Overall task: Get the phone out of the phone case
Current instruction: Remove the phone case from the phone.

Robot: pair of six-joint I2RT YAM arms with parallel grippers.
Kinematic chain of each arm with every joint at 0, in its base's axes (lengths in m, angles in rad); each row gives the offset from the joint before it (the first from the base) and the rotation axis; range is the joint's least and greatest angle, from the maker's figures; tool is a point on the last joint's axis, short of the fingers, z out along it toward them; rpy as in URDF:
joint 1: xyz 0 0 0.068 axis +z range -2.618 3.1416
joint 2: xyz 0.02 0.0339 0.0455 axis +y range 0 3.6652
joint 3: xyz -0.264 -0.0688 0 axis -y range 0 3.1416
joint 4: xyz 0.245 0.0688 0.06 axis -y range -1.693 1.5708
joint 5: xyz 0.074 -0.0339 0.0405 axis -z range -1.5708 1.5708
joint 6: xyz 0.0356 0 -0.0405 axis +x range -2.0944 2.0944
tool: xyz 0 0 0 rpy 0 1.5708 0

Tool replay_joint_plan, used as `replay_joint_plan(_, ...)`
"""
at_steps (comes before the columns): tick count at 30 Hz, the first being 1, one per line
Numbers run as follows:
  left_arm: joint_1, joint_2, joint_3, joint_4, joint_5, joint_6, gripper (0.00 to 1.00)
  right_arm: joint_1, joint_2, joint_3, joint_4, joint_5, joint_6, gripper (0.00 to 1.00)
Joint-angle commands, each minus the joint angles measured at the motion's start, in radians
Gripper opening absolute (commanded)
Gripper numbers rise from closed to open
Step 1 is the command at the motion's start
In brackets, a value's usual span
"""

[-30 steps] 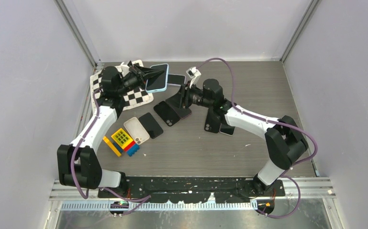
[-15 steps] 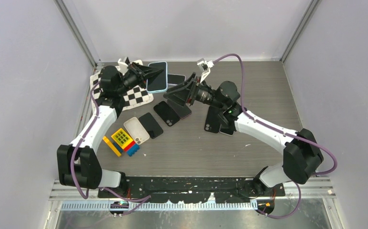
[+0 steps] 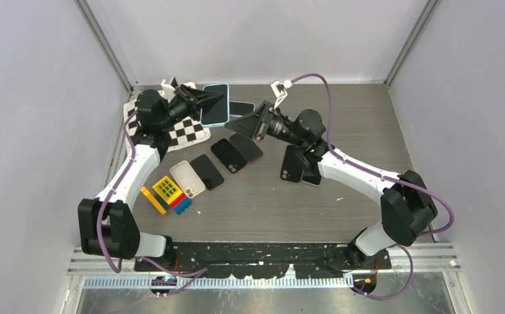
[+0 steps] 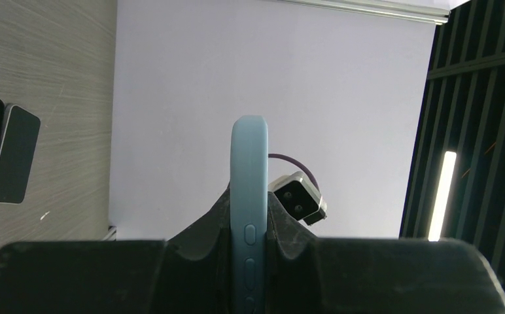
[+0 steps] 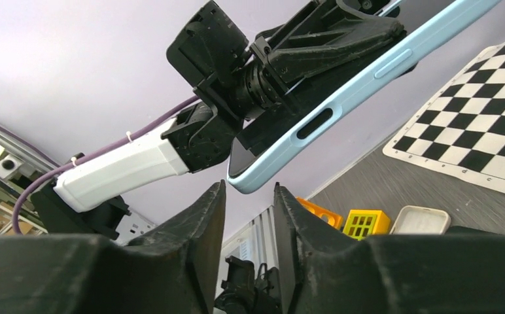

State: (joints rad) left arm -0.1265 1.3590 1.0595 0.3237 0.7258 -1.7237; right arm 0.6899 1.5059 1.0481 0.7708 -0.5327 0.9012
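1. grey wood-grain worktop [image 3: 354, 124] boxed in by pale lilac walls. spare handsets lie flat around the middle, and a checkered mat [image 3: 188, 134] sits at the far left.
2. the phone [image 5: 250, 140] is held up in the air over the far edge of that mat, at the far left of the worktop and not resting on anything.
3. the left hand [image 3: 205, 101] is clamped tight on the pale blue case [image 3: 218, 112], pinching it across its thickness from the left. its wrist view shows the case edge-on between the fingers, side buttons showing.
4. the right hand [image 5: 248, 196] has its fingers a little apart and grips nothing. one rounded corner of the case sits right at the mouth of the gap, and i can't tell if it touches.
5. progress: as i read it, nothing is separated yet. the dark phone sits fully inside the blue rim, so the whole peeling-out is left to do.
6. pointing: from above, the long axis runs near to far with the far end leaning slightly right. the broad dark screen faces up, so the blue back likely faces down.
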Motion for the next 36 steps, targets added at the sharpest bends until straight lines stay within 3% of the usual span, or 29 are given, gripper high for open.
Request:
replay_joint_plan(1, 0.002, -0.03, 0.035, 0.09, 0.02, -0.013, 0.0, -0.009, 0.01, 0.049, 0.113, 0.017, 0.065, 0.42)
replay_joint_plan(7, 0.003, -0.031, 0.035, 0.097, 0.02, -0.02, 0.0, -0.011, 0.018, 0.052, 0.11, 0.016, 0.074, 0.47)
replay_joint_plan(14, 0.002, -0.039, 0.035, 0.102, 0.019, -0.052, 0.0, -0.011, 0.025, 0.084, -0.032, 0.016, -0.021, 0.19)
replay_joint_plan(19, 0.0, -0.039, 0.039, 0.137, 0.023, -0.105, 0.0, -0.01, 0.045, 0.084, -0.111, 0.017, -0.108, 0.12)
replay_joint_plan(26, -0.011, -0.045, 0.071, 0.173, 0.037, -0.085, 0.0, -0.009, 0.108, 0.15, -0.273, 0.048, -0.119, 0.08)
replay_joint_plan(30, -0.012, -0.051, 0.067, 0.177, 0.034, -0.05, 0.0, -0.008, 0.116, 0.17, -0.303, 0.045, -0.101, 0.15)
replay_joint_plan(34, -0.012, -0.046, 0.068, 0.172, 0.028, -0.004, 0.0, -0.009, 0.099, 0.133, -0.198, 0.018, -0.072, 0.38)
replay_joint_plan(36, -0.012, -0.041, 0.071, 0.164, 0.026, 0.016, 0.0, -0.01, 0.091, 0.124, -0.153, 0.002, -0.052, 0.45)
